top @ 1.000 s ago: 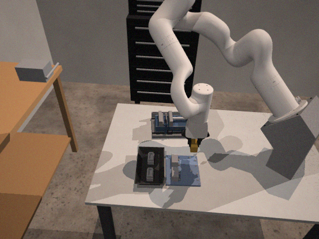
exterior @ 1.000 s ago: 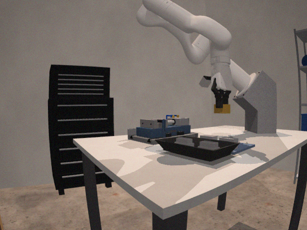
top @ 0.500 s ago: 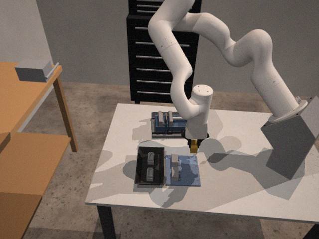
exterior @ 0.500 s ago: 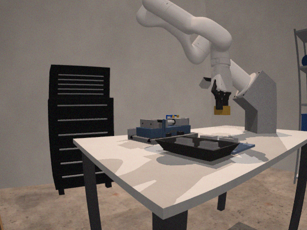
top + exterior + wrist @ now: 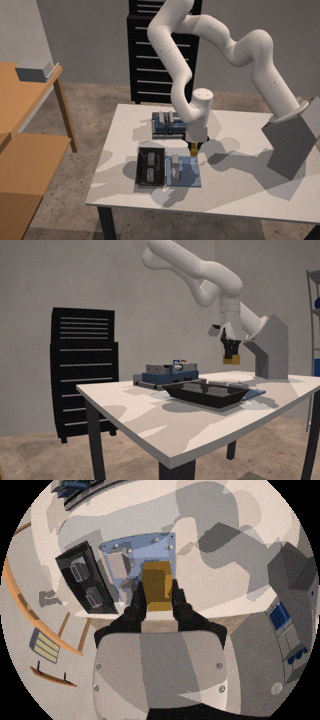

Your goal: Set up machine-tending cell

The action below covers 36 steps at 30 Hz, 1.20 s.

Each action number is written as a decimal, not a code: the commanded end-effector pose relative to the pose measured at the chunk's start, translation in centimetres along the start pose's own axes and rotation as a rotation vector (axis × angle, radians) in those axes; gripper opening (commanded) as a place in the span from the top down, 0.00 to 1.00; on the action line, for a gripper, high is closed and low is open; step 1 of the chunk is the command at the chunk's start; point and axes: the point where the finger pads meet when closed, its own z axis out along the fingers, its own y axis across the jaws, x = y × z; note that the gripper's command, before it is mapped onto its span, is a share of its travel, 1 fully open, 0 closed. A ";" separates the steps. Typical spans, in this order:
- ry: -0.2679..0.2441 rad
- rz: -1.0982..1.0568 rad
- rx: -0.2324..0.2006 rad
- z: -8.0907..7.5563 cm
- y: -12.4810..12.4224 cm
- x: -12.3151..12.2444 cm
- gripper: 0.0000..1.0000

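Observation:
My gripper (image 5: 194,149) is shut on a brass blank (image 5: 193,150) and holds it in the air above the far right part of the blue infeed plate (image 5: 184,170). The blank also shows in the exterior view (image 5: 231,359) and the wrist view (image 5: 159,587). Two aluminium blanks (image 5: 176,159) (image 5: 176,174) lie on the plate's left side. The black outfeed tray (image 5: 150,166) holds two grey finished parts (image 5: 151,158) (image 5: 150,174). The blue vise (image 5: 169,123) stands behind the plate with its opening showing nothing inside from here.
The arm's grey base block (image 5: 292,139) stands at the table's right. A black drawer cabinet (image 5: 155,51) is behind the table. An orange bench (image 5: 23,124) with a grey box (image 5: 33,71) stands to the left. Small pins stick up from the infeed plate.

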 end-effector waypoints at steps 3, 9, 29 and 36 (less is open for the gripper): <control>-0.001 0.000 0.001 1.0 0.0 0.0 1.00; -0.001 0.000 0.001 2.2 0.0 0.0 1.00; -0.001 0.000 0.001 5.5 0.0 -0.1 1.00; -0.001 0.000 0.001 6.7 0.0 -0.1 1.00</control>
